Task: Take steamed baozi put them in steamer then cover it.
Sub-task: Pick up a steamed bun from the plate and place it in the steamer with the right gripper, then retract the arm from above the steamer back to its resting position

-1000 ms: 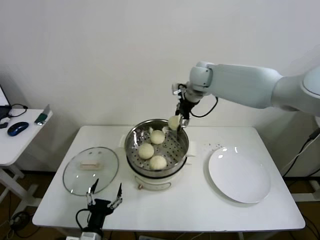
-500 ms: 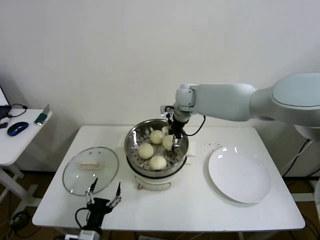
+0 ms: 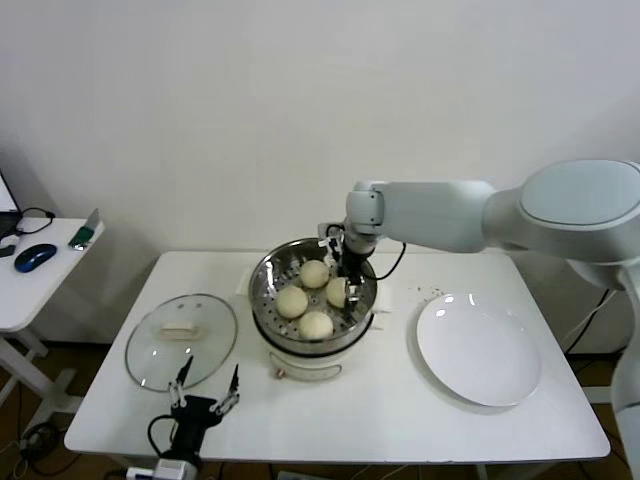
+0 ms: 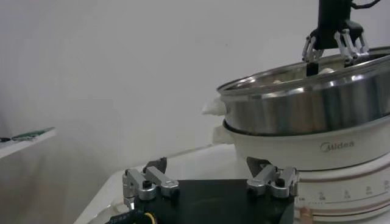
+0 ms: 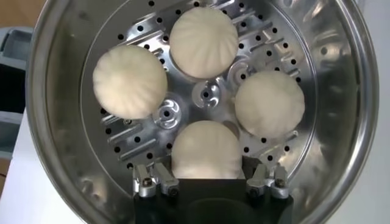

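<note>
Plain white wall [image 3: 200, 120] behind, bare and evenly lit. White rectangular table [image 3: 400, 420] in front of the wall, filling the middle. Left of the table, a smaller white side desk [image 3: 40, 285] on angled white legs, apart from it. On the desk: a blue mouse [image 3: 35, 257], a black cable [image 3: 30, 215], a small green-edged item [image 3: 85, 235] near its right edge. Brown floor [image 3: 30, 375] below the desk and beside the table's left end. More cables [image 3: 30, 438] on the floor under the desk.
</note>
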